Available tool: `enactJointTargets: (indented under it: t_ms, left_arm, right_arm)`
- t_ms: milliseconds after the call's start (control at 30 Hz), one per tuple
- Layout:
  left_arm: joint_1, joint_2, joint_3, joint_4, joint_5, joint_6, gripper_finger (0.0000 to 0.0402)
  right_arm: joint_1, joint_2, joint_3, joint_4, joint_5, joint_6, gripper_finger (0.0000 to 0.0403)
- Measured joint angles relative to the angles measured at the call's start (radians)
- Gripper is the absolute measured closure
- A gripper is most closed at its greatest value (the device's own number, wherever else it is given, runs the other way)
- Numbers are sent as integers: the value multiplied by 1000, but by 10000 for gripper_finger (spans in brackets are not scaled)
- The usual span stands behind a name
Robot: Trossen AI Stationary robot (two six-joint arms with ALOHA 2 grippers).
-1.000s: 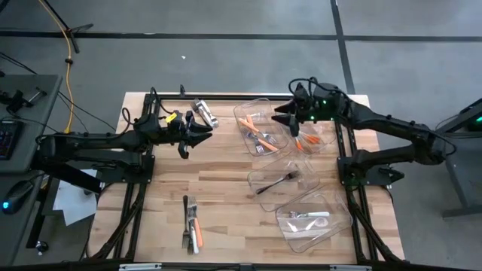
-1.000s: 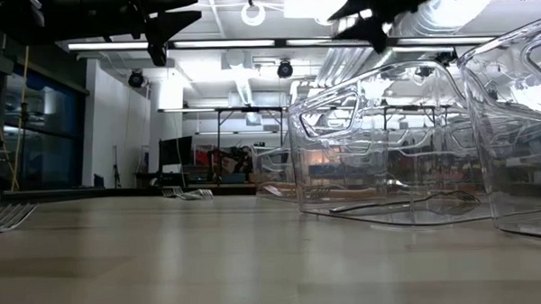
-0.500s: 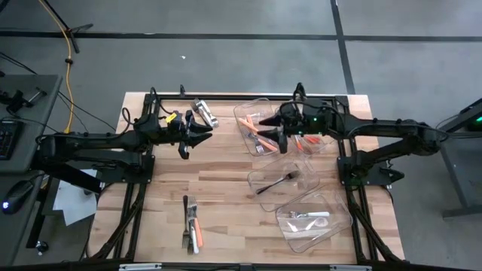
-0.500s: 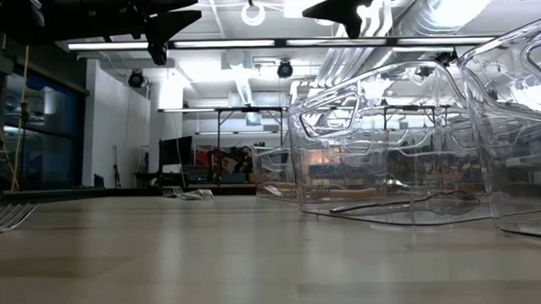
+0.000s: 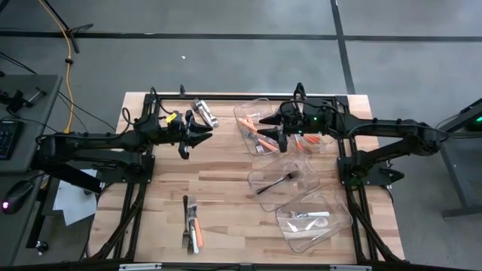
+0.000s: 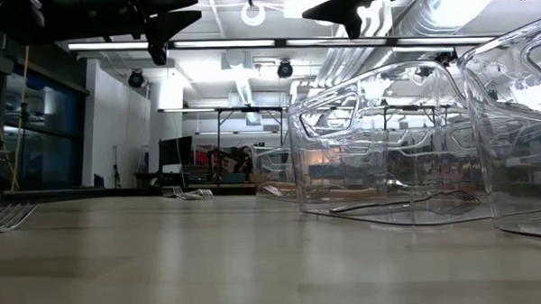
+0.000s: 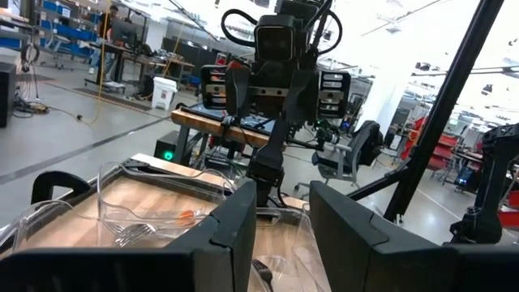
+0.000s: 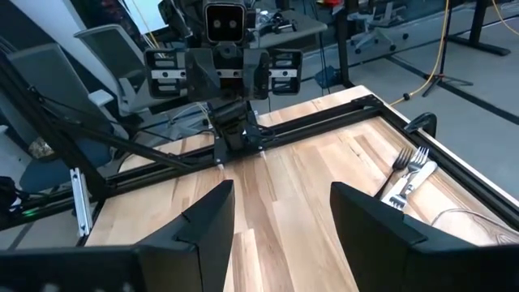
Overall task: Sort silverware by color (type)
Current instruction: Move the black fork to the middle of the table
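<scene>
On the left I had the left gripper (image 5: 202, 135) hovering above the wooden table (image 5: 166, 196), its fingers (image 7: 235, 227) spread with nothing between them. Just beyond it, at the table's far edge, lay a small cluster of mixed forks (image 5: 204, 113). Nearer the front edge sat another little pile of silverware (image 5: 192, 223), one piece with an orange handle, others black or white-handled. Moving right, the right gripper (image 5: 267, 128) hung over the far clear bin (image 5: 252, 105), which held the orange-handled pieces (image 5: 260, 137); its fingers (image 8: 207, 223) stood apart and empty. A neighbouring bin (image 5: 325, 144) beside it also held orange handles. The middle bin (image 5: 301, 183) contained a single dark fork (image 5: 279, 181), and the nearest bin (image 5: 339, 224) held the white-handled pieces (image 5: 309, 215).
</scene>
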Motion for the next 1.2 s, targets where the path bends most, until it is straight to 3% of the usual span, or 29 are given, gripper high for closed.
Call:
enactJointTargets:
  t_ms: [500, 633, 700, 800, 1000, 1200]
  left_arm:
    - [0, 0, 0, -6, -39, -1, 296]
    - [-19, -9, 2, -21, 32, -49, 296]
    - [-51, -21, 22, -102, 89, -53, 300]
    - [-143, -42, 85, -358, 119, -45, 321]
    - [-399, -44, 209, -929, 18, -36, 395]
    - [-714, -18, 206, -1088, -92, -286, 400]
  right_arm:
    - [0, 0, 0, -16, -1, 0, 214]
    - [0, 0, 0, -33, -2, 9, 214]
    - [0, 0, 0, -45, -5, 15, 214]
    - [0, 0, -1, -65, -5, 15, 214]
    - [0, 0, -1, -83, 46, 15, 214]
    - [0, 0, -1, -91, 83, 15, 214]
